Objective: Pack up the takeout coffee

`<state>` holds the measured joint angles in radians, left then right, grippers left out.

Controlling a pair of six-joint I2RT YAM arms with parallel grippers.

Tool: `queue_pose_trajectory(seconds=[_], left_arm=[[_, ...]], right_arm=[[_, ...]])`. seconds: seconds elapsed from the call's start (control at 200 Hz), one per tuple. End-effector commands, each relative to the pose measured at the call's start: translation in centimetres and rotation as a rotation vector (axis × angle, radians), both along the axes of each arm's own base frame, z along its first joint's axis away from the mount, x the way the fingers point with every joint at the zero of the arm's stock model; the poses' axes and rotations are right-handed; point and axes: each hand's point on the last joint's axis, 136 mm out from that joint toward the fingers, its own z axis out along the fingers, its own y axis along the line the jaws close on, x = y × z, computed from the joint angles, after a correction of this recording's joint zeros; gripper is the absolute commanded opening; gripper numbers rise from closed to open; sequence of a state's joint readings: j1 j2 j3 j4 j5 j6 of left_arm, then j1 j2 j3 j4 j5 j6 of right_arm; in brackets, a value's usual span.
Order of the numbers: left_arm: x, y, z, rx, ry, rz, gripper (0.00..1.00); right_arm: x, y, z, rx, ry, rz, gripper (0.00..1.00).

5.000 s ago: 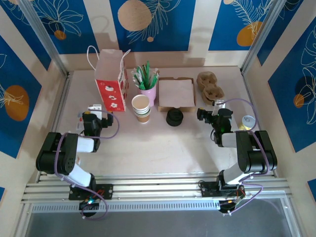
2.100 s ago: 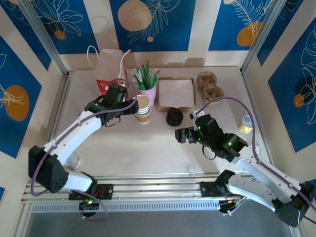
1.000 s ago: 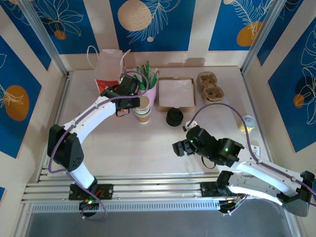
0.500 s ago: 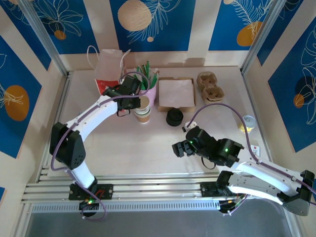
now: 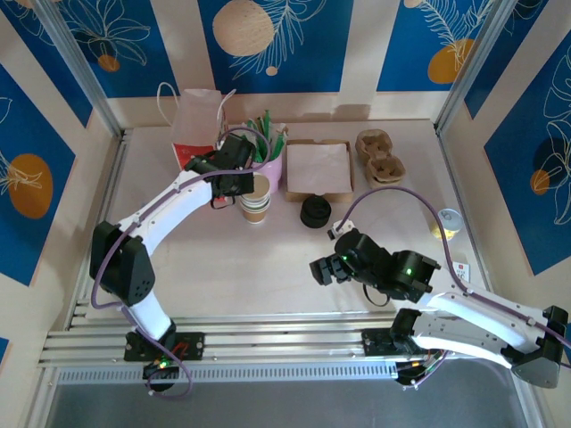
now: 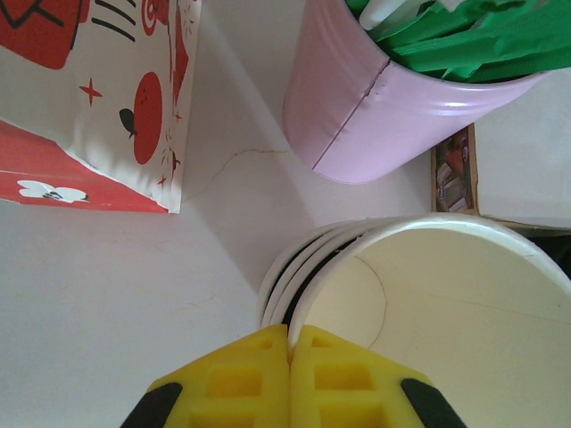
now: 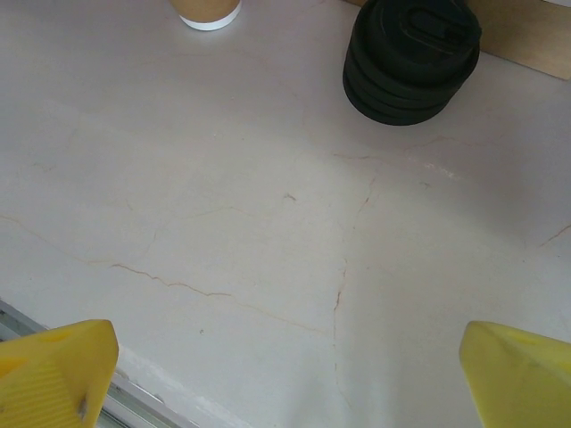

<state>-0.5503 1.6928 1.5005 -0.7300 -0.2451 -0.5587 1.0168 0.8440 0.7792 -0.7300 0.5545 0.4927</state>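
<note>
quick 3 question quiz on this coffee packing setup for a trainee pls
1. True or false: the right gripper has its jaws shut.
2. Which is closest to the left gripper? A) paper cup stack B) black lids C) cardboard carriers
3. What colour is the holder of the green sticks?
Key: 1 false, they are wide open. 2 A. 3 pink.

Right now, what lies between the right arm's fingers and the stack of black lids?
Bare table: the right wrist view shows it between the right fingers and the stack of black lids.
</note>
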Motion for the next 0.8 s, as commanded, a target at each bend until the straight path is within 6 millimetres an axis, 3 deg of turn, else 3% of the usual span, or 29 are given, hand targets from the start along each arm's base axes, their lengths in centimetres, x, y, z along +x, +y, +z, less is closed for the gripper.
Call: queue_pose_trajectory(seconds=[0.0,0.135,0.415,0.795], left_arm=[[-0.1,-0.1,1.2,-0.01,-0.008,0.025,0.0],[-0.3,-0.3,2.0,-0.06,-0.025,0.047,0.0],[-0.3,-0.9,2.6,-0.13,-0.022,0.073,0.0],[-0.5,-0.6,3.8,-0.196,-0.038,0.106,0.0]], right_arm=[[0.3,0.5,0.6,0.008,-0.021,0.0,0.98],[0.4,1.3,0.3,0.0,-0.041,0.031,0.99],[1.7,5.5,1.5,0.048,-0.139,0.142,0.99],[3.6,10.2,0.5,0.063,-0.207,0.231,0.99]])
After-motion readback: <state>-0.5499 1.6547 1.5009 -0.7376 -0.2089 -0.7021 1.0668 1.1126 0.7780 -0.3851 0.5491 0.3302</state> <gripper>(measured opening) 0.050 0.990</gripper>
